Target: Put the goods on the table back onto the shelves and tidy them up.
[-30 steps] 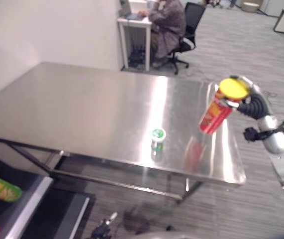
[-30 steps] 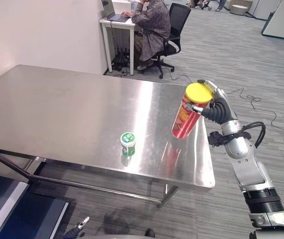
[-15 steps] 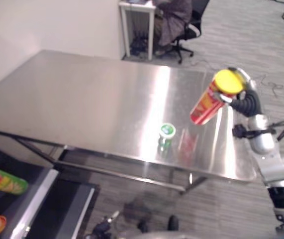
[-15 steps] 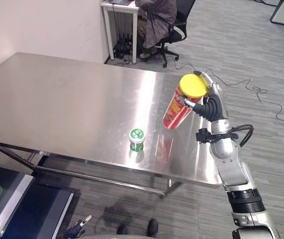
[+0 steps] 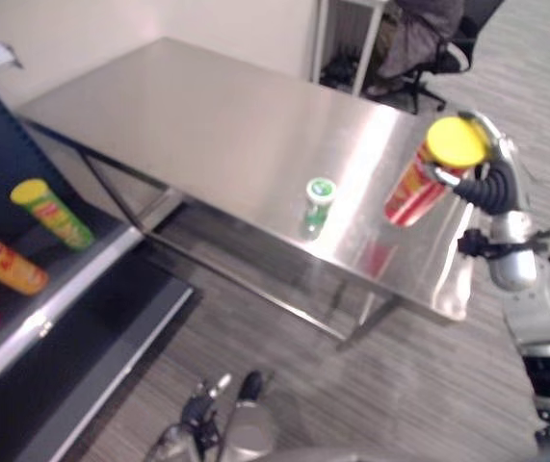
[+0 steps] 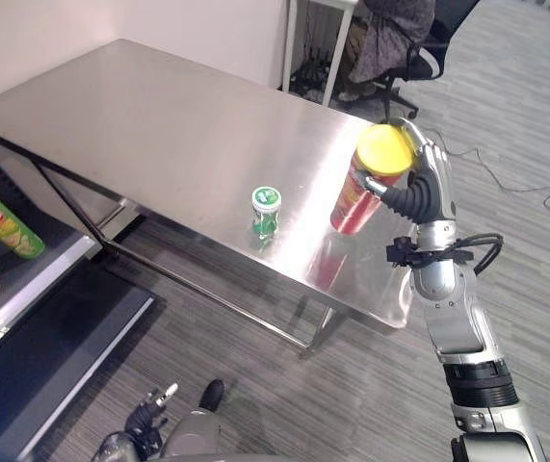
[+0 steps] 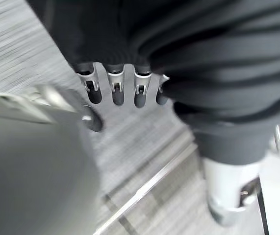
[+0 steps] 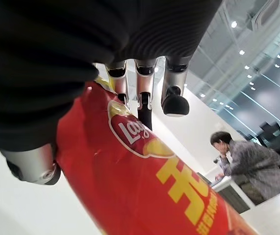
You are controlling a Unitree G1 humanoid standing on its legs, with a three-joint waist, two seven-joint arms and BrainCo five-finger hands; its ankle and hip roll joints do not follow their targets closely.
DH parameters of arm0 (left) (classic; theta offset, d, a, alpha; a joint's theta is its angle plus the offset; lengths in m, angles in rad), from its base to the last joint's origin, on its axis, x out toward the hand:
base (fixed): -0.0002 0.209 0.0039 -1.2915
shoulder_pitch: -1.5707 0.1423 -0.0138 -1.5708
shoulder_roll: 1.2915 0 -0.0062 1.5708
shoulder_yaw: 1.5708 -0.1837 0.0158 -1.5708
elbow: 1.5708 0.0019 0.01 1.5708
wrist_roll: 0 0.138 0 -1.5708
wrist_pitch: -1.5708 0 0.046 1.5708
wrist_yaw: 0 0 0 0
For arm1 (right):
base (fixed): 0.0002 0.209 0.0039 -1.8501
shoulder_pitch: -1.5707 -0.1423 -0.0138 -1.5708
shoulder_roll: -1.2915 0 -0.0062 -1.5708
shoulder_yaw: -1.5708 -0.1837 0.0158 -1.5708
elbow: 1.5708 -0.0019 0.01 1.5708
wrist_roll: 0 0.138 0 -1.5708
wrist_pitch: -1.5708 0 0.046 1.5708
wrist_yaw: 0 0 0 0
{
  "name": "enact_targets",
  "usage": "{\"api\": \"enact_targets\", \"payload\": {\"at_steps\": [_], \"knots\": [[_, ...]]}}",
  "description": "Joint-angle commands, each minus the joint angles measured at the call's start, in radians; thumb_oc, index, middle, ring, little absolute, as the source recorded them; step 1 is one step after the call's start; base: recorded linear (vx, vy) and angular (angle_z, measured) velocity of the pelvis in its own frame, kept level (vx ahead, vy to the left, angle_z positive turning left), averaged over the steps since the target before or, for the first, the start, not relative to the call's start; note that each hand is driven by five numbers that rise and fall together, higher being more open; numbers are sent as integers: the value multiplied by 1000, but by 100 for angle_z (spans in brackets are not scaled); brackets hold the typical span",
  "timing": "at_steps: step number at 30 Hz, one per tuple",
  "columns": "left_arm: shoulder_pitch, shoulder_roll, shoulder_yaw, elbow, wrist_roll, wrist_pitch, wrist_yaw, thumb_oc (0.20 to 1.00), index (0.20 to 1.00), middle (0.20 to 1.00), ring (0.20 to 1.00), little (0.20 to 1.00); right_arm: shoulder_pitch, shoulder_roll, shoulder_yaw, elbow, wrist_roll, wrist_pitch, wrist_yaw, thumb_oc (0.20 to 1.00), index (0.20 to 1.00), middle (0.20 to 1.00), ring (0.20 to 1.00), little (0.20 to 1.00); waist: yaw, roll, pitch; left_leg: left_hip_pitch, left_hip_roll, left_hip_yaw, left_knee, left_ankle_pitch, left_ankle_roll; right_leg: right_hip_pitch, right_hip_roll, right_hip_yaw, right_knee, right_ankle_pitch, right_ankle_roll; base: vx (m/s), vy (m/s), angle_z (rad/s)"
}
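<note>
The right hand point(image 6: 427, 183) has its fingers and thumb wrapped round a red crisp tube point(image 6: 363, 196) with a yellow lid, gripping near the lid end. The tube hangs tilted, lid up and toward the robot, base slanting down over the steel counter point(image 5: 217, 125) without touching it, near the counter's 3 o'clock edge. In the right wrist view the fingers point(image 8: 171, 93) curl over the red wall of the tube with the thumb pressing from the other side, a grip that looks firm enough for carrying.

A small green-lidded cup point(image 6: 266, 210) stands upright on the counter at about 5 o'clock, near the front edge and well apart from the tube; I'd judge it the next item to collect.

At 9 o'clock from the counter is the shelf point(image 5: 82, 265), with two yellow-lidded tubes standing upright: a green one point(image 5: 51, 214) and an orange one point(image 5: 3, 260), with a pink-red one beside them. The red tube most likely belongs beside them, stood the same way.

The left hand point(image 7: 115, 88) hangs low above the grey floor, fingers straight and relaxed, holding nothing.

A person sits at a desk point(image 6: 347, 10) at 12 o'clock.
</note>
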Motion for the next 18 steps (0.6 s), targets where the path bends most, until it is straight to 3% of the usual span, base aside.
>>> {"api": "enact_targets", "payload": {"at_steps": [1,3,4,6,9,11,13,14,16,18], "knots": [[-9,-20,16,8,-79,-18,3,1000,1000,1000,1000,1000,-40,-6,-117,-130,-44,-5,-62,200,200,200,200,200,-20,-79,-54,-24,-120,139,-107,55,43,70,-139,5,-217,127,120,-259,-113,32],[-4,-23,30,32,-44,-23,3,1000,1000,1000,1000,1000,-8,-3,-165,-171,-91,-1,-77,200,200,200,200,200,-40,-81,-72,38,-113,148,-45,40,48,53,-165,-22,-268,183,125,-256,-60,17],[-4,-23,30,33,-44,-23,3,1000,1000,1000,1000,1000,-7,-3,-166,-172,-91,-1,-76,200,200,200,200,200,-41,-82,-75,39,-114,147,-46,33,47,55,-165,-23,-271,180,124,-208,-47,27],[-3,-25,19,71,30,-17,-3,1000,1000,1000,1000,1000,21,7,-211,-221,-120,-8,-88,200,200,200,200,200,-89,-77,-102,149,-52,209,21,-43,53,28,-188,-67,-308,214,128,-214,1,40],[-4,-28,17,111,81,-12,-11,1000,1000,1000,1000,1000,38,22,-238,-273,-103,-34,-76,200,200,200,200,200,-118,-67,-120,225,-11,235,37,-56,46,17,-191,-90,-336,236,135,-166,42,47],[-8,-28,16,161,142,-11,-22,1000,1000,1000,1000,1000,60,34,-269,-324,-27,-91,-56,200,200,200,200,200,-163,-47,-144,315,49,261,52,-37,24,-30,-206,-118,-343,267,151,-283,133,42],[-7,-29,17,174,157,-13,-29,1000,1000,1000,1000,1000,67,36,-278,-344,14,-116,-38,200,200,200,200,200,-177,-37,-153,341,70,260,50,-19,12,-49,-210,-126,-343,276,155,-221,170,41],[-11,-33,26,200,164,-20,-32,1000,1000,1000,1000,1000,82,32,-298,-369,75,-149,-13,200,200,200,200,200,-201,-20,-169,383,113,248,49,35,-15,-84,-219,-145,-340,298,164,-389,326,56],[-19,-37,23,206,172,-26,-29,1000,1000,1000,1000,1000,100,28,-317,-369,135,-169,-2,200,200,200,200,200,-227,-8,-182,415,156,238,47,100,-46,-124,-244,-164,-336,328,180,-338,289,62],[-24,-39,14,205,179,-30,-24,1000,1000,1000,1000,1000,104,23,-321,-368,148,-170,-4,200,200,200,200,200,-239,-2,-189,425,174,235,41,128,-59,-142,-258,-177,-334,343,189,-286,273,49]]}}
